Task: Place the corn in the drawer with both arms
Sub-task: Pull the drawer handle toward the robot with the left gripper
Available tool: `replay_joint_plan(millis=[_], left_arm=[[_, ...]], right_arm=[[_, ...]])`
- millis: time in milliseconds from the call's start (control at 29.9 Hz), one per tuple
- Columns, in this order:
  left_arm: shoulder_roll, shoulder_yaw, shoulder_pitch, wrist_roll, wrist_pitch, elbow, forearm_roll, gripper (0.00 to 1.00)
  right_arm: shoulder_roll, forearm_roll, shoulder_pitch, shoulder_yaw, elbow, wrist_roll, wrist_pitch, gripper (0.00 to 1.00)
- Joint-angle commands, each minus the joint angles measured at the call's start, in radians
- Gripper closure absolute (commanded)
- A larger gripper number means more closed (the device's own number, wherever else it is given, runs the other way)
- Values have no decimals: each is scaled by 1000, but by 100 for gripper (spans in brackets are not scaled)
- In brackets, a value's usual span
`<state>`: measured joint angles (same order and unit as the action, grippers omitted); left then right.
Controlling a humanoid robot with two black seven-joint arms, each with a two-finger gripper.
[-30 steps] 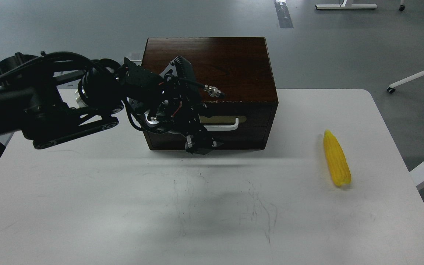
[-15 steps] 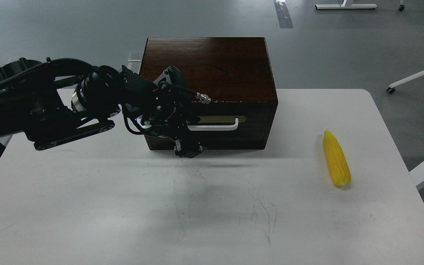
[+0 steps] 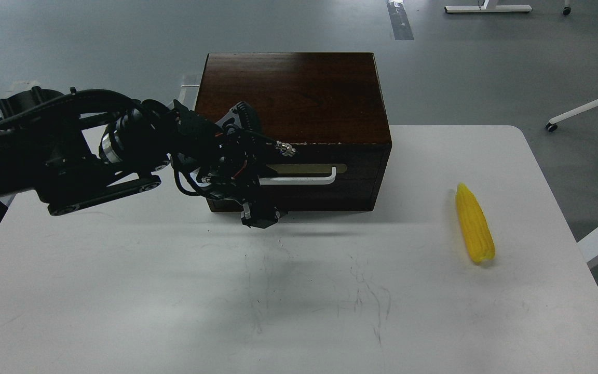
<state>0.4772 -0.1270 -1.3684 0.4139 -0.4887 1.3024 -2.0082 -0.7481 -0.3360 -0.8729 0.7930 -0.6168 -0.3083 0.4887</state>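
Fingers [image 3: 260, 217] on your black left arm point down before the closed dark brown wooden drawer [image 3: 299, 179], around the left end of its white bar handle [image 3: 301, 178]; their spread cannot be told. Your bright yellow corn cob [image 3: 474, 223] lies well apart on the white counter [image 3: 174, 291], far right.

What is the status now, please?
Left hand in front of closed drawer, grip unclear. Right hand not visible. Corn on table, right side. Nothing blocking.

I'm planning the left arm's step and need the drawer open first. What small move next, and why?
Probably close the left gripper on the handle. The drawer looks shut, the gripper's fingers are around the handle's left end, and the corn lies on the table.
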Motion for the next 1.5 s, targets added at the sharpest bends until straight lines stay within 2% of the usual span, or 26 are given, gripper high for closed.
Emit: replay_joint_plan(millis=[0, 134, 301, 401, 601, 735, 1470], left_arm=[[0, 0, -8, 14, 0, 11, -1, 20], [0, 0, -15, 31, 0, 17, -1, 20], [0, 0, -15, 32, 0, 23, -1, 20], [3, -2, -17, 51, 0, 58, -1, 20], [5, -16, -15, 54, 0, 66, 0, 20], [5, -17, -20, 75, 0, 74, -1, 20], [15, -16, -38, 75, 0, 142, 8, 20]], right_arm=[[-1, 0, -1, 0, 0, 0, 0, 0], [-1, 0, -1, 0, 0, 0, 0, 0], [-1, 0, -1, 0, 0, 0, 0, 0], [-1, 0, -1, 0, 3, -2, 0, 0], [-1, 0, -21, -1, 15, 0, 0, 0], [-1, 0, -23, -1, 15, 0, 0, 0], [-1, 0, -29, -1, 17, 0, 0, 0]])
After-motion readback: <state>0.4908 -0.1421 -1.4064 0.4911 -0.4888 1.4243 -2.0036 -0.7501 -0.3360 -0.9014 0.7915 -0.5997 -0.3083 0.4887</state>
